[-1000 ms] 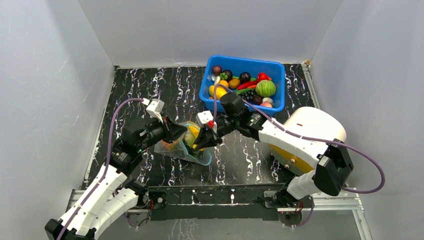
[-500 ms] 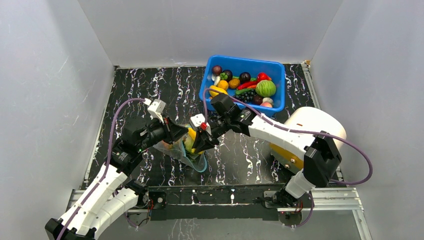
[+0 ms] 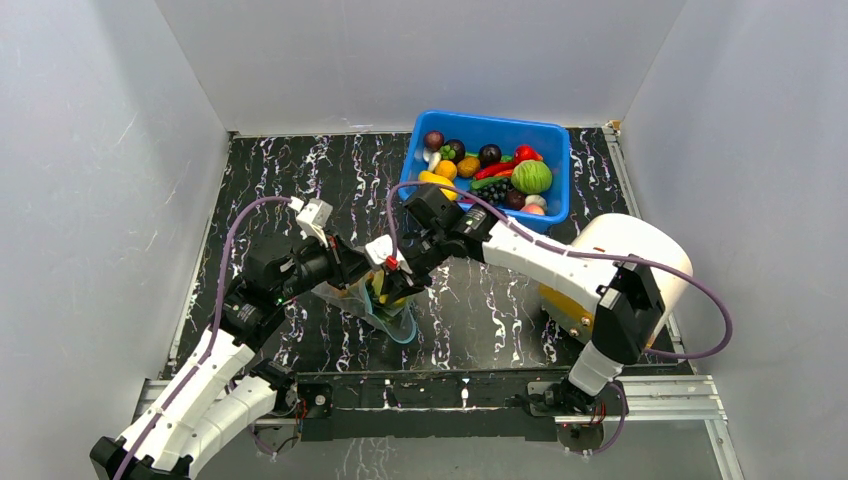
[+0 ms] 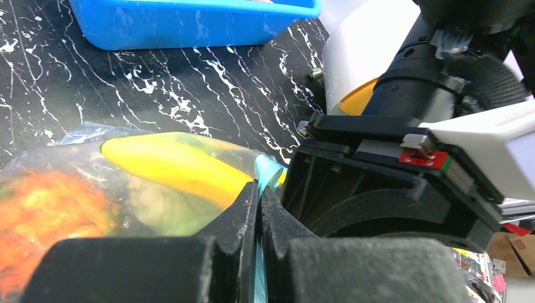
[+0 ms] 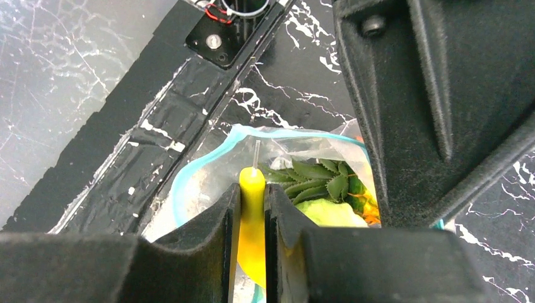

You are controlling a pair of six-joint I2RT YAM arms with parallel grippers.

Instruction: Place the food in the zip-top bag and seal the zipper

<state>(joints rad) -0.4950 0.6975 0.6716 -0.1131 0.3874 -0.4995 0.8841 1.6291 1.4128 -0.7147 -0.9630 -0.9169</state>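
The clear zip-top bag (image 3: 392, 318) is held up over the middle of the table with its mouth facing up. My left gripper (image 3: 358, 270) is shut on the teal zipper (image 4: 266, 169) at the upper edge of the mouth and holds it up. My right gripper (image 3: 390, 291) is shut on a yellow banana (image 5: 252, 218) and holds it in the bag's open mouth. In the left wrist view the banana (image 4: 170, 165) shows through the plastic, beside an orange piece (image 4: 50, 208). In the right wrist view pineapple leaves (image 5: 315, 180) and a pale green piece (image 5: 331, 211) lie inside, ringed by the zipper (image 5: 189, 169).
A blue bin (image 3: 412, 165) with several more toy fruits and vegetables stands at the back right. A white and yellow rounded appliance (image 3: 625, 262) sits at the right. Grey walls close in the left, back and right sides.
My right gripper has moved down with the banana, into the bag's mouth. The bag's mouth has shifted slightly left. My left gripper has kept its hold on the zipper.
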